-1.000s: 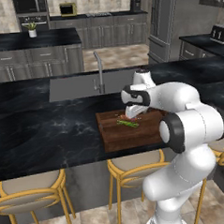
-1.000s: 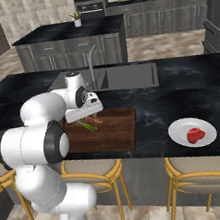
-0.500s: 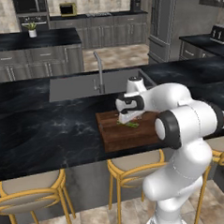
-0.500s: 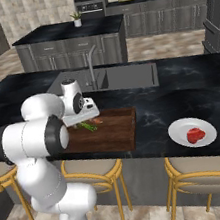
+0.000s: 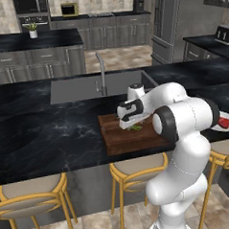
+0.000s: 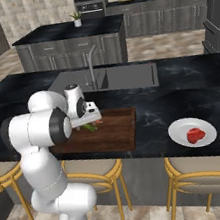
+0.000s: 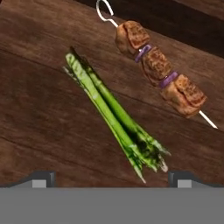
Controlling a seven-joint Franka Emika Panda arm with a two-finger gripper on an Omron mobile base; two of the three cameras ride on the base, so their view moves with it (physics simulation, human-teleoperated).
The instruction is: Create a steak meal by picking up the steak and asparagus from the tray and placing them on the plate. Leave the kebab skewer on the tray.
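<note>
Gripper (image 7: 112, 179) hangs low over the tray (image 7: 39, 118), fingers spread, holding nothing. I note the asparagus (image 7: 114, 115) lying between them, the kebab skewer (image 7: 159, 72) just beside it, and the steak (image 6: 195, 135) on the plate (image 6: 176, 130).

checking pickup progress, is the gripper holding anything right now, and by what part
Nothing is held. The gripper is open above the asparagus, which lies flat on the tray, fingertips apart on either side.
</note>
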